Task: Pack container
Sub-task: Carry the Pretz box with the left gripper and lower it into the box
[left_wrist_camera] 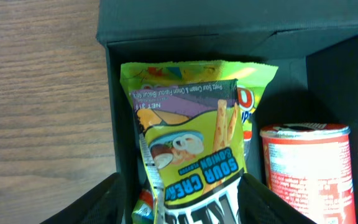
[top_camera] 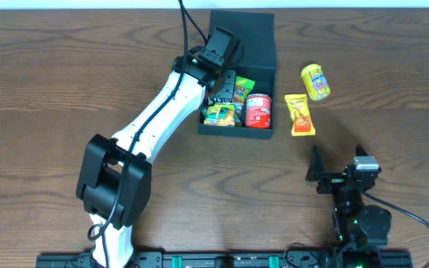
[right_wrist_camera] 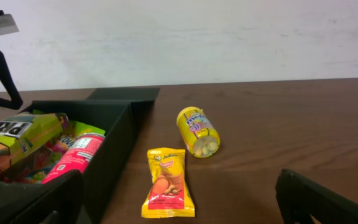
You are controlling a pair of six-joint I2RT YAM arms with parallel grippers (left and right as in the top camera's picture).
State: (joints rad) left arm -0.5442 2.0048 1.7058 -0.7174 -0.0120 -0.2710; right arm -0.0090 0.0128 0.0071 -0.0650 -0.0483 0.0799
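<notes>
The container [top_camera: 237,132] sits at the far middle of the table [top_camera: 51,74], its lid [top_camera: 248,33] thrown back flat behind it, and my left arm reaches into it from the near left. My left claw [left_wrist_camera: 180,193] stands on either side of a green sour-cream-and-onion packet [left_wrist_camera: 188,143] that leans upright in the box. My fingers [left_wrist_camera: 92,202] show only as dark wedges at the bottom of the wrist view. The packet's lower end is cut off there, so I cannot tell whether I am pinching it or merely flanking it. From overhead my own wrist hides that spot. Just right of the packet stands a red can [left_wrist_camera: 306,171], partly cropped. Behind the packet peeks another wrapper [left_wrist_camera: 248,102], of which only a red letter and a green edge show. More bright wrappers lie low in the box, too jumbled to name. My right claw [top_camera: 337,165] is spread wide and holds nothing, raised near the table's near right, well apart from the box. Between it and the box lie a yellow-orange snack packet [top_camera: 299,115], flat on the wood just beside the box's right wall, and a yellow canister [top_camera: 315,80] on its side a little farther off.
</notes>
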